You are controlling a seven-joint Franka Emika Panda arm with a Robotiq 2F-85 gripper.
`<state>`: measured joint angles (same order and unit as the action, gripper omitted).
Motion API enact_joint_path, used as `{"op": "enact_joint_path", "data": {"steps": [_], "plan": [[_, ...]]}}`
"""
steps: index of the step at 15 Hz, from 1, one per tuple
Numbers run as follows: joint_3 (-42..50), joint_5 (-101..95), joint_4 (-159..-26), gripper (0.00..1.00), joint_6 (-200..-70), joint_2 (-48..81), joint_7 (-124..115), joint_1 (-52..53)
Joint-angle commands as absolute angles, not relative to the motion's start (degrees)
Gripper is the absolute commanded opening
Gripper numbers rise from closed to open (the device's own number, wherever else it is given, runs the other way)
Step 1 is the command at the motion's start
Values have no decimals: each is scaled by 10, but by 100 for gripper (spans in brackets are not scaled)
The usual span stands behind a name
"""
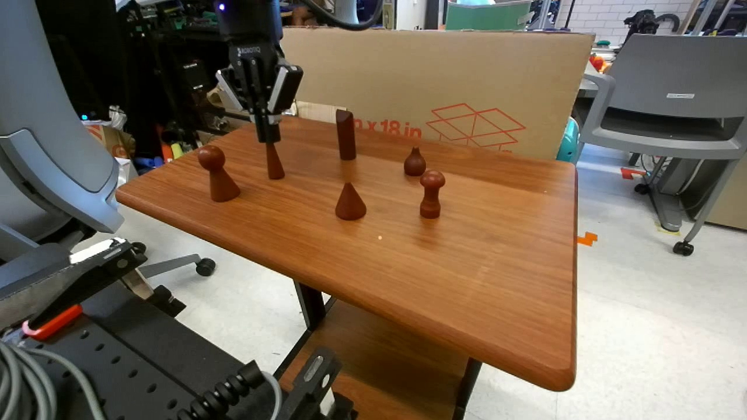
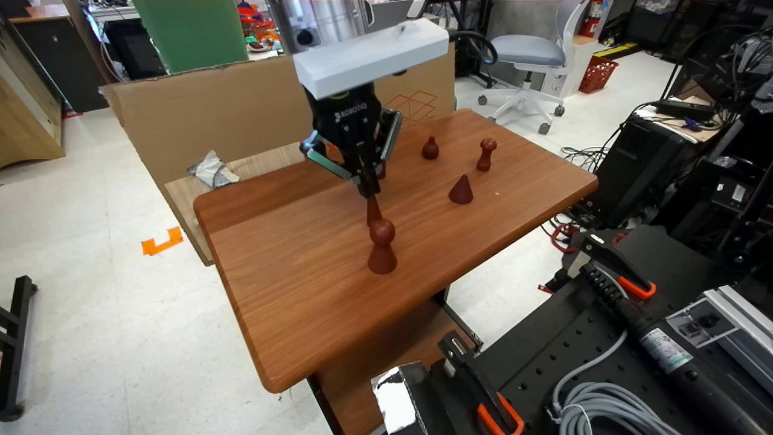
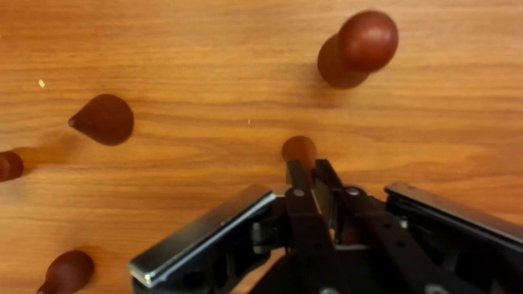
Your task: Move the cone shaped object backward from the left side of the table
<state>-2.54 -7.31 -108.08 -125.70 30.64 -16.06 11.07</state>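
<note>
The cone shaped object point(image 1: 275, 162) is a slender dark reddish-brown wooden cone. It is upright on the table point(image 1: 467, 256); I cannot tell whether its base touches the top. In another exterior view the cone point(image 2: 374, 211) stands just behind a ball-headed piece. My gripper point(image 1: 268, 131) points straight down over it, with the narrow top of the cone between its fingertips. In the wrist view the gripper's fingertips point(image 3: 307, 167) are close together around the cone point(image 3: 299, 149), whose wide base shows beyond them. The cone's tip is hidden by the fingers.
A ball-headed piece point(image 1: 217, 174) stands close to the cone. A short squat cone point(image 1: 351, 203), a rectangular block point(image 1: 345, 135), a bulb-shaped piece point(image 1: 415, 162) and a knobbed post point(image 1: 431, 194) also stand on the table. A large cardboard sheet point(image 1: 437, 76) rises along the far edge.
</note>
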Motion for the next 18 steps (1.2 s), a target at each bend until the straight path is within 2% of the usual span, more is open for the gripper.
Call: {"op": "enact_joint_path", "data": {"steps": [1, 10, 18], "plan": [[-38, -58, -1192, 3, -1248, 221, -127, 104], [-24, -74, -1313, 3, -1265, 125, -149, 90], [2, -131, -1302, 3, -1315, 133, -233, 81]]}}
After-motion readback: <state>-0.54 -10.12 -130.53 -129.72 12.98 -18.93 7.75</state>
